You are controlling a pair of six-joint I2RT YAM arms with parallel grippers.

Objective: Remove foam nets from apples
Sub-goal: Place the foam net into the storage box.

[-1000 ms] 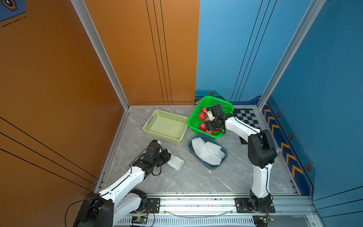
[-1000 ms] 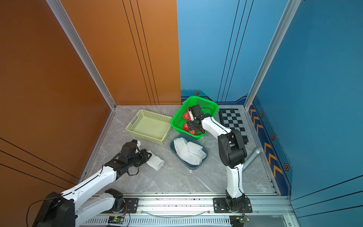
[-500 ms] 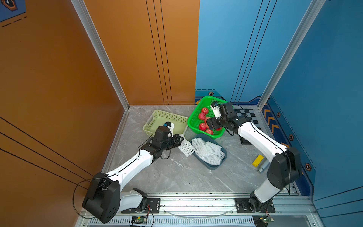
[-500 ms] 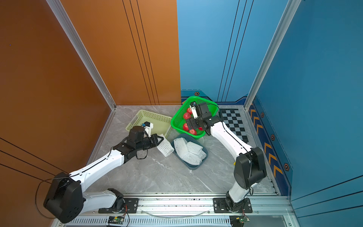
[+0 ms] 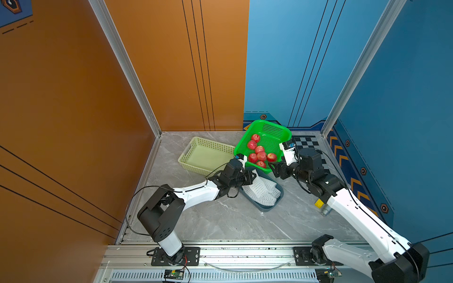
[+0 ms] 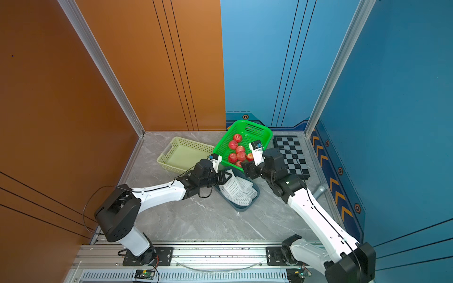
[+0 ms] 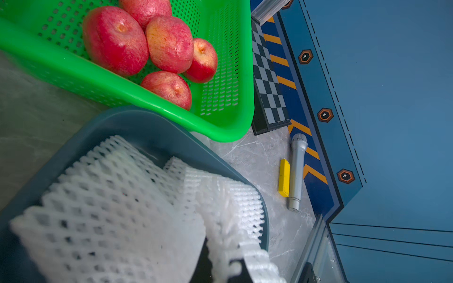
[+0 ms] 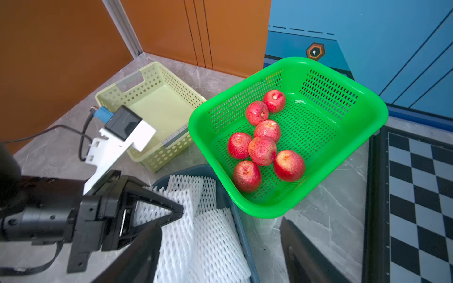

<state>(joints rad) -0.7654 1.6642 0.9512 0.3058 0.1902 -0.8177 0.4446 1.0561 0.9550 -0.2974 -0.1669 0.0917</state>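
Observation:
Several bare red apples lie in the green basket. White foam nets are piled in a dark blue-grey tray. My left gripper hangs over the tray's left end, shut on one foam net. My right gripper is open and holds nothing, between the tray's far right edge and the green basket's near corner.
An empty pale yellow basket stands left of the green one. A chessboard lies at the back right. A silver microphone and a yellow block lie by the right wall, near my right forearm.
My left arm carried the foam net from the front left of the table to over the tray. My right gripper came back out of the green basket toward the tray.

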